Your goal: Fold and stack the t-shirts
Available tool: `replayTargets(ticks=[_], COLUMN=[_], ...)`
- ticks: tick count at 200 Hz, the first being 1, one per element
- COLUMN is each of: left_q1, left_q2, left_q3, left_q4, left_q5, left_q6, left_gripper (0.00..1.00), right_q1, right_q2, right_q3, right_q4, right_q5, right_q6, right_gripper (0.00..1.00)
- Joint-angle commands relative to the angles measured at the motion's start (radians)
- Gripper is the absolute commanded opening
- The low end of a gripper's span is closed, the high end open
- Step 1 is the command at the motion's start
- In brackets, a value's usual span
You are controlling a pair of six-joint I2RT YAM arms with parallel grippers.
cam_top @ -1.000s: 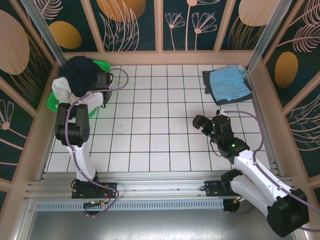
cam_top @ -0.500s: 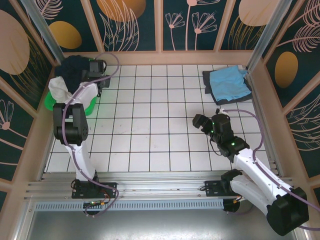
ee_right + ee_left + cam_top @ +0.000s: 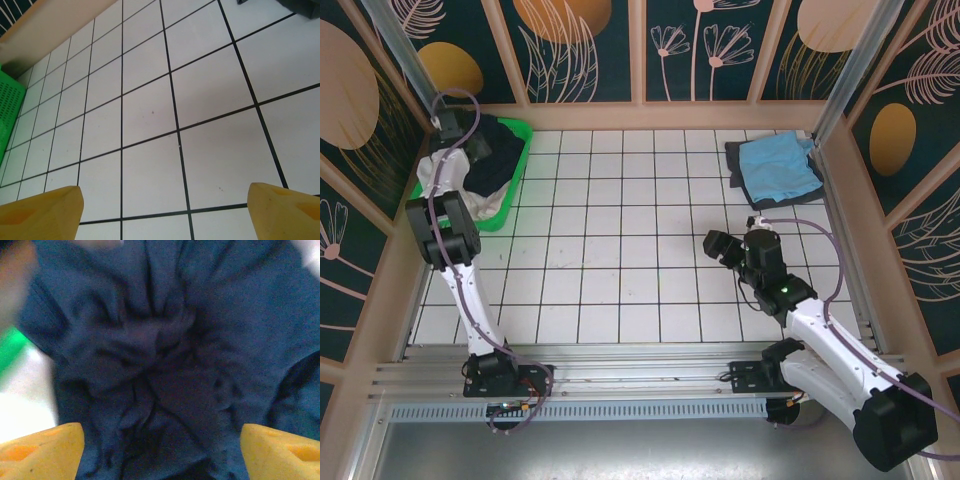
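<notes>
White tiled table (image 3: 620,200), floral walls (image 3: 590,50); left end effector (image 3: 160,447), right end effector (image 3: 165,210) wide.

A green plastic basket (image 3: 517,165) sits in the far left corner of the white-tiled table (image 3: 620,230), against the wall panels (image 3: 580,50), which are dark and painted with leaves and orange ovals. A metal rail (image 3: 640,375) runs along the table's near edge.

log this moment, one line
left gripper open over navy shirt in basket | right gripper open above table | blue shirt stacked
</notes>
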Motion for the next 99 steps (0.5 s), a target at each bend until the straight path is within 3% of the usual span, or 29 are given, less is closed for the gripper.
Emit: replayTargets(ticks=[1, 19, 49, 99], left_q1=[-0.026, -0.023, -0.022, -0.024], left_q2=[0.074, 0.103, 0.088, -0.142], left_q3=[0.067, 0.080, 0.058, -0.116], left_q4=[-0.089, -0.081, -0.057, 0.065], left_q5=[0.117, 0.128, 0.144, 0.235], left_q6=[-0.083, -0.091, -0.075, -0.068], left_gripper=[0.77, 0.68, 0.32, 0.06], right_q1=[-0.001, -0.003, -0.003, -0.004], right_q2=[-0.011, -0.016, -0.034, -0.026], right_q3=[-0.011, -0.016, -0.029, -0.036], right_q4=[0.040, 0.035, 0.032, 0.058], right_q5=[-0.020, -0.014, 0.004, 0.003], right_q6=[-0.048, -0.061, -0.078, -0.092], right_gripper=[0.85, 0.83, 0.79, 0.75])
